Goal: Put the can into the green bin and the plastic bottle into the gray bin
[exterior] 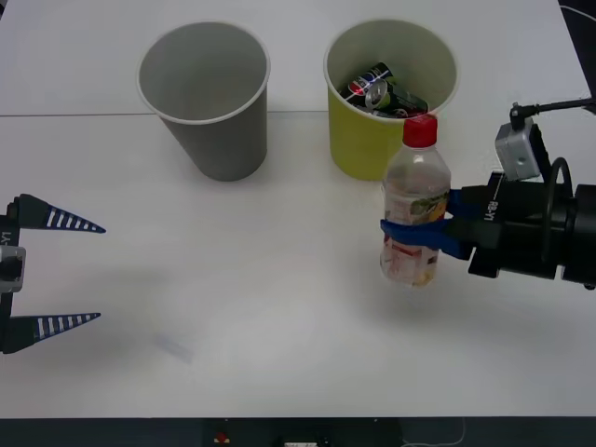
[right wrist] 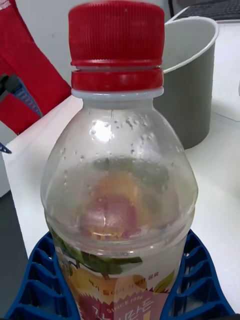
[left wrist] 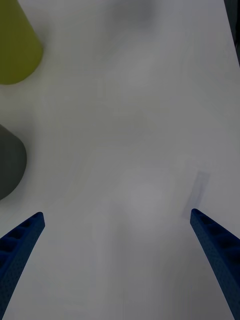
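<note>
My right gripper is shut on the plastic bottle, a clear one with a red cap, held upright in front of the green bin. In the right wrist view the bottle stands between the blue fingers, with the gray bin behind it. A dark crushed can lies inside the green bin. The gray bin stands to the left of the green one. At the table's left side my left gripper rests open, holding nothing. Its wrist view has the green bin and gray bin at one edge.
The white table has free room between the two grippers and in front of the bins. A faint smudge or strip lies on the table near the left gripper. The table's front edge is close below.
</note>
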Controlling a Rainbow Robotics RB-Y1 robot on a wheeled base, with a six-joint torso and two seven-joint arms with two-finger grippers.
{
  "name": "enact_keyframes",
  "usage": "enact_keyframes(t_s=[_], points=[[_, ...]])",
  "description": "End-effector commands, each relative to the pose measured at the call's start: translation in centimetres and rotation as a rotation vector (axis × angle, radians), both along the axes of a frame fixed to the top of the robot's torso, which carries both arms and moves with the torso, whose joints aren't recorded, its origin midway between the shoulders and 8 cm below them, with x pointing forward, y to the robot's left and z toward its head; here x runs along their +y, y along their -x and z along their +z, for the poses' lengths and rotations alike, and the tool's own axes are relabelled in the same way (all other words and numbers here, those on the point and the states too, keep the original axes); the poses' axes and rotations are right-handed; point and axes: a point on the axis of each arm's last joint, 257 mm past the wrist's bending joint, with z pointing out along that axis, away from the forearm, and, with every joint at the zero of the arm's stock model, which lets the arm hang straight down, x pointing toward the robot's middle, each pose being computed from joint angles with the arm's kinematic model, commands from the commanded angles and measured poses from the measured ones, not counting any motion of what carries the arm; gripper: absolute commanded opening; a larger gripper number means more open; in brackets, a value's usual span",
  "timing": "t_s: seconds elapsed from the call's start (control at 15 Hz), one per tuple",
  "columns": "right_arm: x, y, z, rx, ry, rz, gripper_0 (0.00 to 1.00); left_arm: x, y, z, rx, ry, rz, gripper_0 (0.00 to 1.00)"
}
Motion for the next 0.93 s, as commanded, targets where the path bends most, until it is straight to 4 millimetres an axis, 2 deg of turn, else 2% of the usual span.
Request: enact_keyframes(t_s=[0.07,0.53,0.8,0.93], points=[[0.8,-0.3,2.6,0.027,-0.046,-0.015,0.0,0.0,0.0,0.0,0.0,0.0,0.0,1.0],[2.3,-3.1,7.2,-0.066,0.08,-0.017,0.0,0.0,0.0,0.0,0.0,0.0,0.0,1.0],[5.2,-5.1,10.2,-0.158,0.143,0.025,0.0,0.0,0.0,0.0,0.0,0.0,0.0,1.0],[6.5,-6.2,10.9,-0.166,0.156,0.044,0.0,0.0,0.0,0.0,0.0,0.0,0.0,1.0]])
